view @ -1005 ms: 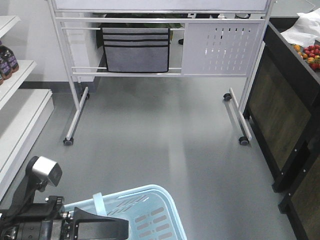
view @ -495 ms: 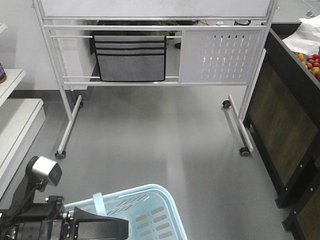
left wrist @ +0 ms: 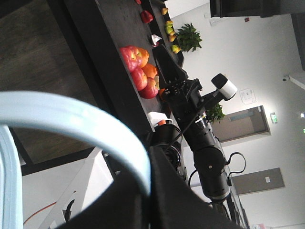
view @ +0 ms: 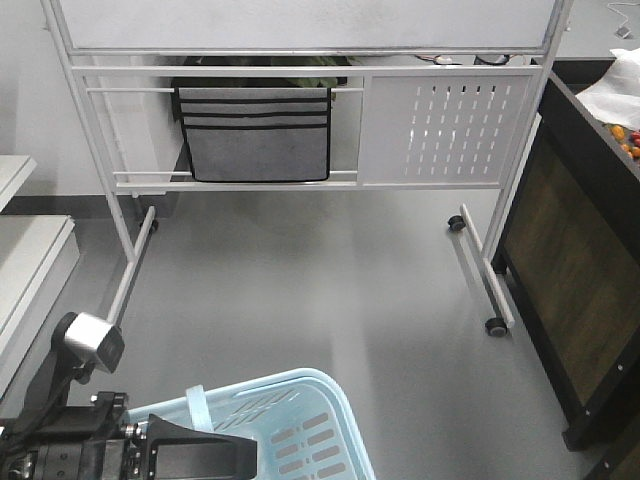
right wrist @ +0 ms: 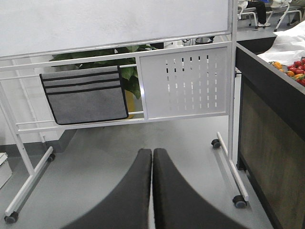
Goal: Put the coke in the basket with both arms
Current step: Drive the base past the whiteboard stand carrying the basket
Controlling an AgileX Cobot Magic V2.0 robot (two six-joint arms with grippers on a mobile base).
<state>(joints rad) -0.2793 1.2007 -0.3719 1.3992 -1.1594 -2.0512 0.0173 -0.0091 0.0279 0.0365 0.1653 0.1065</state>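
- A wheeled whiteboard stand (view: 300, 25) fills the far side of the front view, with a perforated white panel (view: 440, 125) in its lower frame.
- A dark counter (view: 570, 260) runs along the right edge.
- The basket (view: 320, 440), pale blue with slotted walls, sits at the bottom of the front view, just right of the left arm (view: 60, 455).
- The left arm lies low and nearly level, reaching toward the basket. A silver-grey block (view: 95, 340) stands up from it.
- The right arm (left wrist: 200, 138) shows in the left wrist view, stretched out beside the counter.
- The left gripper (view: 235, 458) overlaps the basket's left side. In the left wrist view the basket handle (left wrist: 86, 119) arcs across and runs in behind a black finger. Whether it is pinched cannot be told.
- The right gripper (right wrist: 152, 153) points at the stand, its fingers pressed together with nothing between them.
- A grey pocket organiser (view: 255, 135) hangs from the stand's rail.
- Red and orange fruit (left wrist: 140, 71) lies on the counter.
- A wall notice (left wrist: 248, 95) is too small to read.
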